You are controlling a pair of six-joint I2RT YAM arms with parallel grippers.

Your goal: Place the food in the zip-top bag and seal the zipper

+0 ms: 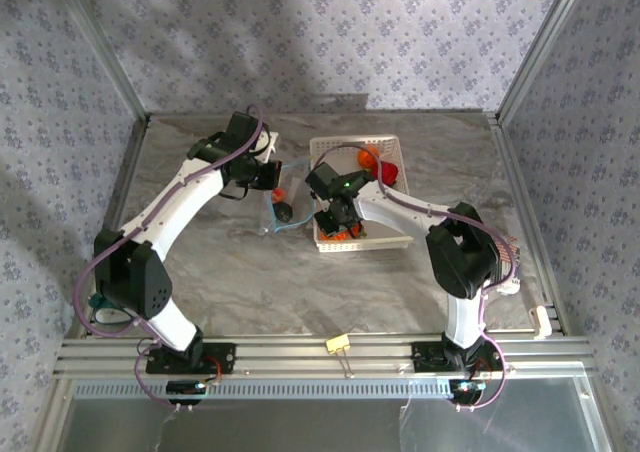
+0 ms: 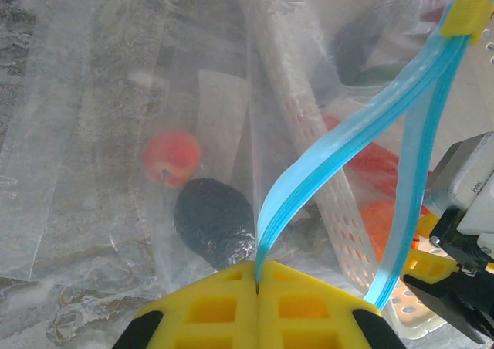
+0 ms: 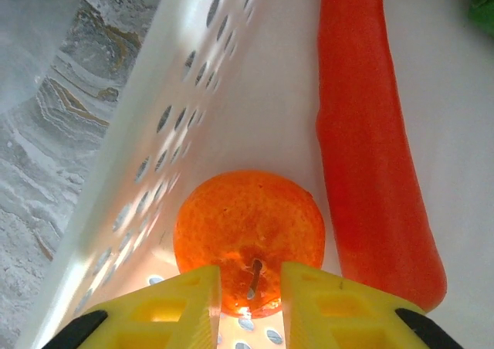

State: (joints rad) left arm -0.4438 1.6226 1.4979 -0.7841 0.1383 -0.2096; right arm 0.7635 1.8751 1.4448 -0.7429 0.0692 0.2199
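Observation:
The zip-top bag (image 2: 77,133) is held up clear and open, left of the white basket (image 1: 390,240). Inside it rest a dark piece (image 2: 212,219) and a small orange-red round fruit (image 2: 171,156). My left gripper (image 2: 257,276) is shut on the light blue zipper (image 2: 340,144), lifting the strip so the mouth gapes. In the basket, my right gripper (image 3: 251,287) points down with its yellow pads still parted over a small orange round fruit (image 3: 247,229). The orange carrot (image 3: 370,133) lies just to the right of it. A red pepper (image 1: 388,173) sits at the basket's far end.
The basket's perforated wall (image 3: 193,94) stands close to the left of the orange fruit, with marbled tabletop (image 3: 46,133) beyond it. A yellow slider tab (image 2: 467,13) sits on the zipper. A yellow clip (image 1: 337,344) lies by the near rail. Metal frame posts edge the table.

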